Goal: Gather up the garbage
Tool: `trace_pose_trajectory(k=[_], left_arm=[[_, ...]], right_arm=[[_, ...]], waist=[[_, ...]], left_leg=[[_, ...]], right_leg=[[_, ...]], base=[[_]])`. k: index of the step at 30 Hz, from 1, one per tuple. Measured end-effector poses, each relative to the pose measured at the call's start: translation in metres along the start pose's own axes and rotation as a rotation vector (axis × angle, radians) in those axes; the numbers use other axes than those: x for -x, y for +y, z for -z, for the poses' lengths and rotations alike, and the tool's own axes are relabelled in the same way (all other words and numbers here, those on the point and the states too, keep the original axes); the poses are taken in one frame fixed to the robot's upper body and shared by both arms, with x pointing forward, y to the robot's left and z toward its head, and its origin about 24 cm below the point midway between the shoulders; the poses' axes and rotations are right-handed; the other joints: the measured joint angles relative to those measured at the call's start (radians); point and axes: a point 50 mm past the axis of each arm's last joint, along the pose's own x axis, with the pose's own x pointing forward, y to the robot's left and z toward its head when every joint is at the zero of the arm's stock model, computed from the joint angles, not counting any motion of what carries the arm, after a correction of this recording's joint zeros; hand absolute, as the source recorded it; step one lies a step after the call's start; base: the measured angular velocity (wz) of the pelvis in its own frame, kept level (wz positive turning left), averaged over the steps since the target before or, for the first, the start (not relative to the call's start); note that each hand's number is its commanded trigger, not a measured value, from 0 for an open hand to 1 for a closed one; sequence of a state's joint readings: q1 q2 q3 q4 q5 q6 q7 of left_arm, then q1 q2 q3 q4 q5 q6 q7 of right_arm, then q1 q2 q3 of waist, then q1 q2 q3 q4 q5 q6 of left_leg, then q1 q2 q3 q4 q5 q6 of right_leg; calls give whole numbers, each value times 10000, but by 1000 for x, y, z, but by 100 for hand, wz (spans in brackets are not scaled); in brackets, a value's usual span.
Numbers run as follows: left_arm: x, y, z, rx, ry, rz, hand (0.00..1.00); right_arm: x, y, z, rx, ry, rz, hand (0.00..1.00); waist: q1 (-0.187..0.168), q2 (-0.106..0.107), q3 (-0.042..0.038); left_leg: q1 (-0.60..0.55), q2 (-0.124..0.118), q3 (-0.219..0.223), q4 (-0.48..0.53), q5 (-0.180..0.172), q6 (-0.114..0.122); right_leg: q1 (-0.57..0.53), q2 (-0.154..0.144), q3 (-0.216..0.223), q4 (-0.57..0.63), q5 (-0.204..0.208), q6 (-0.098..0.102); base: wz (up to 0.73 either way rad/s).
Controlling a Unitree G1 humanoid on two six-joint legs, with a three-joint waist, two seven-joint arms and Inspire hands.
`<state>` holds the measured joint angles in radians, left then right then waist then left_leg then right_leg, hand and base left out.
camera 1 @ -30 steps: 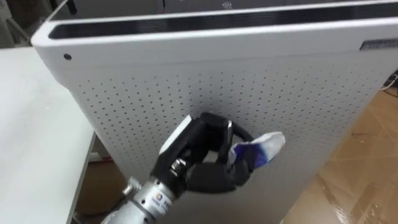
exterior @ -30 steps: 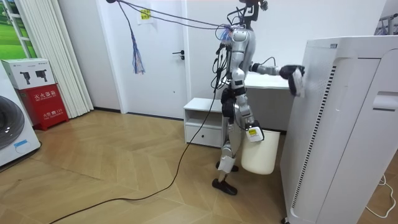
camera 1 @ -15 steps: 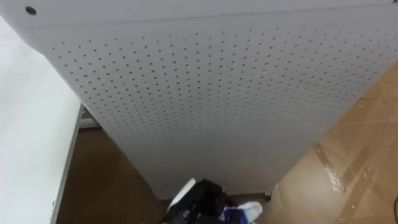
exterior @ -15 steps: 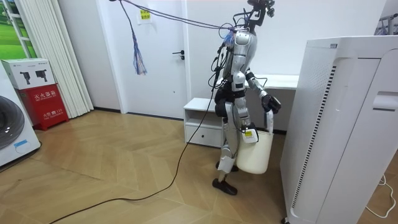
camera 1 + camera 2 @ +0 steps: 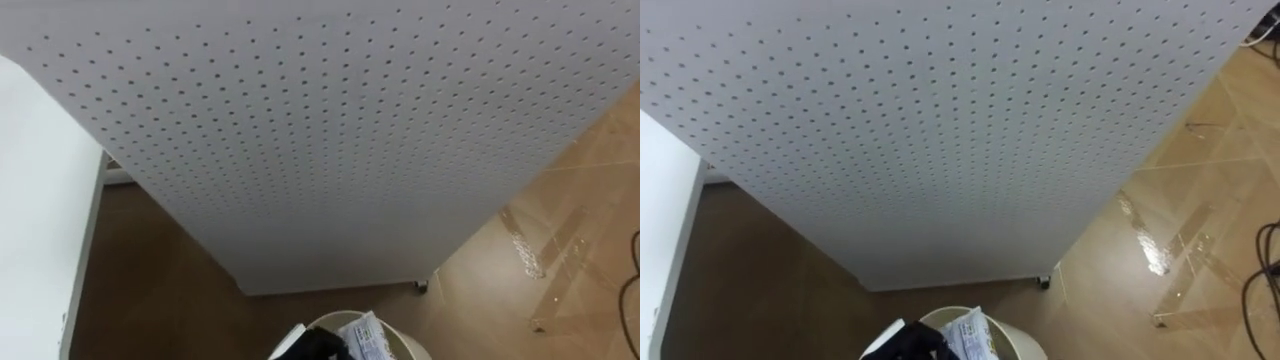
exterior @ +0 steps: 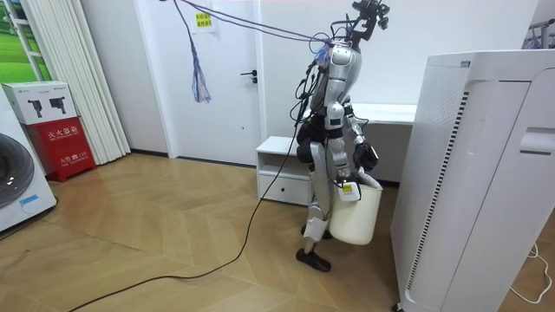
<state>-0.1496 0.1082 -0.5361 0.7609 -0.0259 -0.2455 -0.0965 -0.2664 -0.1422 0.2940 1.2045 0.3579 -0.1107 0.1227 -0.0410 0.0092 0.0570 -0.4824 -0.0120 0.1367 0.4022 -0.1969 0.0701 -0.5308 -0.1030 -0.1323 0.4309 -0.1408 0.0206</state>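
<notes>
Robot stood on the wood floor (image 6: 173,251) between the white desk (image 6: 390,111) and the tall perforated unit (image 5: 330,130), close up to the unit. Head cam looked down the unit's dotted side panel to its foot.

White bin (image 5: 402,340) was at the bottom edge of the eye views, below the unit's lower corner. Left hand (image 5: 312,347) was dark and sat just over the bin's rim on its left side. It was barely in frame, but it was clamped.

Garbage (image 5: 366,334), a crumpled white printed wrapper, was right beside that hand, in the bin's mouth. Held or loose: couldn't tell.

Room view: bin was beside the robot's leg, with right hand (image 6: 349,185) at its rim. Grip was too small to read. Left hand was just above the bin's opening.
</notes>
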Motion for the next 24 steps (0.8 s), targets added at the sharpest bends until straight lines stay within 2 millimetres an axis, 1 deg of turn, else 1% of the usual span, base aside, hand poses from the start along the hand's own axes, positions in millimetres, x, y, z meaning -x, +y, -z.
trace_pose_trajectory(k=[4, 10, 15, 24], left_arm=[[2, -3, 12, -73, 562, 91, 0], [4, -5, 19, -156, 903, 230, 0], [8, -7, 31, -97, 1405, 361, 0], [12, -6, 41, -51, 1817, 408, 0]], right_arm=[[0, 2, 0, -28, 8, -49, 100], [-1, 9, 2, -50, 70, -217, 100], [-1, 9, 5, 16, 220, -216, 100], [-1, 7, 7, -324, 326, -101, 100]], waist=[[-46, -16, 1], [-30, -35, 3], [-20, -44, -3], [-43, -52, -8]], left_leg=[[-108, 9, -24, 75, -8, 10], [-146, 13, -11, 149, -5, 10], [-118, 14, -1, 215, -5, 10], [-101, 12, -29, 238, -5, 11]], right_leg=[[-70, -9, -29, 82, 3, -6], [-118, -17, -18, 162, 1, -17], [-112, -17, -7, 172, -2, -21], [-89, -18, 21, 242, -2, -25]], base=[[0], [0], [0], [0]])
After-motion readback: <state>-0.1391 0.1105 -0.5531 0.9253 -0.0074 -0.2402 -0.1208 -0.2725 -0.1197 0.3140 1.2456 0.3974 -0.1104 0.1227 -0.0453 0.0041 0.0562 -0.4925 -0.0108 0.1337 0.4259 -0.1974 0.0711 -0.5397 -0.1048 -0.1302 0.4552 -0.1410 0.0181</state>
